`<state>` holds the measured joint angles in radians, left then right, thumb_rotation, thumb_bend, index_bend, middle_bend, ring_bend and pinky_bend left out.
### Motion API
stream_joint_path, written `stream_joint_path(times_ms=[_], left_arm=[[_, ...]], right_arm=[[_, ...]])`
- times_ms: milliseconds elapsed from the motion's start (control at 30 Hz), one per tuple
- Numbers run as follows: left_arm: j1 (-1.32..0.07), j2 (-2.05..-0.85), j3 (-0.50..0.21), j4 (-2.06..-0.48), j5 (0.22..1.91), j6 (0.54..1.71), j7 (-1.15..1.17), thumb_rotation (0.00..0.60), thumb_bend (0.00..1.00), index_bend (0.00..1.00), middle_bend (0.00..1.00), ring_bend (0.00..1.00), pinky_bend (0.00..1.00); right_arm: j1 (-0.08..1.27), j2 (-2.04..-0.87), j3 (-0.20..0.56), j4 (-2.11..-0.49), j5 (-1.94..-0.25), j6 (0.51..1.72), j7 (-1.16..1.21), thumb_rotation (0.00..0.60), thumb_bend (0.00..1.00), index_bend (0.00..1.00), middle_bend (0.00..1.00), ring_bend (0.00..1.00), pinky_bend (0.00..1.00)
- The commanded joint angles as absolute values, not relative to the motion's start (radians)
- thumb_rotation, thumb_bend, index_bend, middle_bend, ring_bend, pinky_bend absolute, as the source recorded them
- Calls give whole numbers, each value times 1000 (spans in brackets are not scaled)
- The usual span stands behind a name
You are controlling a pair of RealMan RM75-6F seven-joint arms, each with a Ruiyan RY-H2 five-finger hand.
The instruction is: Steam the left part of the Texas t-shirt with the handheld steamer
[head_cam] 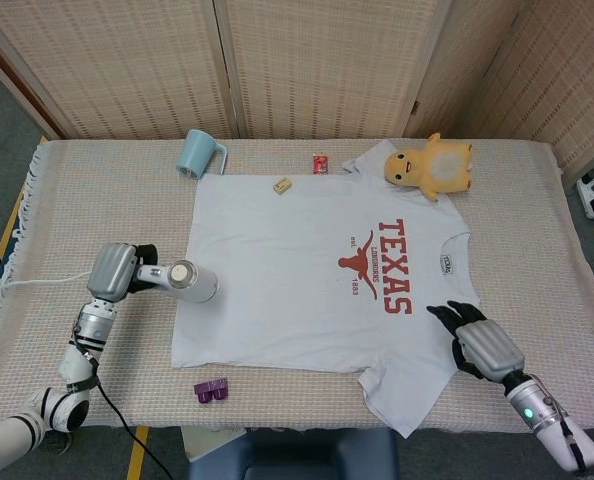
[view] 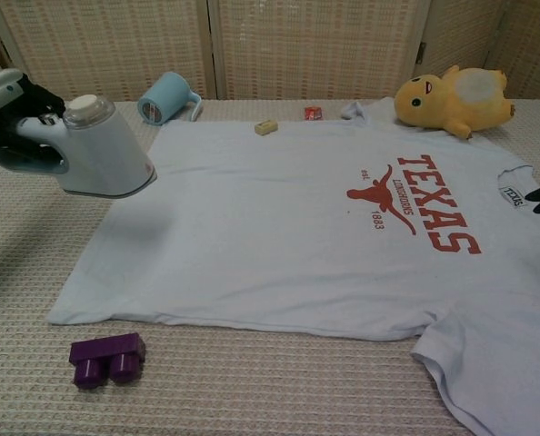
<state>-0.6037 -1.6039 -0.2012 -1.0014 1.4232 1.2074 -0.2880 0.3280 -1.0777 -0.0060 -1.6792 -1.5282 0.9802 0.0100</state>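
Near the front edge of the tabletop (head_cam: 97,160) a purple block (head_cam: 211,391) lies just off the shirt's hem, and toward the front right corner the right robot hand (head_cam: 482,343) hovers over the shirt's sleeve, fingers spread and holding nothing. The left robot hand (head_cam: 117,270) grips the handheld steamer (head_cam: 185,281) by its handle at the left edge of the flat-spread Texas t-shirt (head_cam: 277,270); along the far edge sit a blue mug (head_cam: 199,154) and a yellow plush toy (head_cam: 432,165)

shirt's left part (head_cam: 237,290) open; mug (head_cam: 199,154), purple block (head_cam: 212,391) bordering
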Motion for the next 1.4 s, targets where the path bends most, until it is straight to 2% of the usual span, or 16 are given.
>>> stream_joint_path(times_ms=[33,200,467,800,1167,1400], left_arm=[[-653,-1624,-197,-1042,1443,1177,-216,600,377,978,1000,864,763],[-709,-1693,-200,-1019,1438,1124,-151,600,378,978,1000,864,762],[-769,-1807,-203,-926,1414,1064,-68,600,378,977,1000,863,762],[-764,-1890,-190,-746,1386,1039,-95,600,378,972,1000,856,762],[-721,-1887,-196,-543,1359,1045,-211,600,379,971,1000,854,762],[-695,-1842,-221,-566,1343,1092,-281,600,378,971,1000,854,762]], right_arm=[[356,-1123,-24,-1610,-1535,937,67,600,959,0,119,23,87],[380,-1179,-50,-1524,-1564,907,100,600,988,0,120,23,87],[391,-1267,-71,-1408,-1601,932,169,600,988,0,121,17,87],[392,-1312,-90,-1340,-1607,957,207,600,989,0,121,17,87],[400,-1326,-100,-1332,-1590,949,197,600,989,0,121,17,87],[409,-1332,-107,-1333,-1588,940,194,600,988,0,121,16,87]])
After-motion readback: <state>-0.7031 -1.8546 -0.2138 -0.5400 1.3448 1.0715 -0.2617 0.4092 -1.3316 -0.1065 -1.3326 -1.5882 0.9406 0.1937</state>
